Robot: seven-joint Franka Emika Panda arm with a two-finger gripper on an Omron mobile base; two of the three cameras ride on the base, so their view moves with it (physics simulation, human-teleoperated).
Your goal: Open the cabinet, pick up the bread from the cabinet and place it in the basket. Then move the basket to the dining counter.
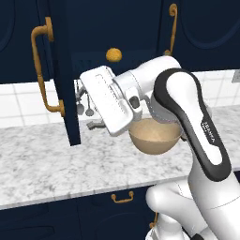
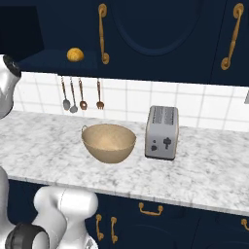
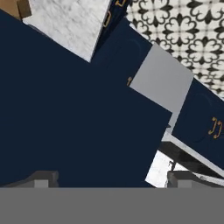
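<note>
Bread [image 2: 75,54] on open cabinet [image 1: 65,89] shelf, basket [image 2: 108,142] w/ nothing inside, tool [image 3: 111,179] fingers apart.

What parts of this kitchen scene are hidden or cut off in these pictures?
- Basket: left base view, its right rear rim hidden behind the arm.
- End effector: hand view, fingertips barely show above the bottom band.
- Toaster: right base view, markings too small to read.

basket [image 1: 155,137]: right rear rim hidden behind the arm's wrist in the left base view
gripper [image 3: 111,179]: only the two dark tips show; grip state unclear
toaster [image 2: 162,132]: rear face turned away
cabinet [image 1: 61,70]: door cut off by the top edge
</note>
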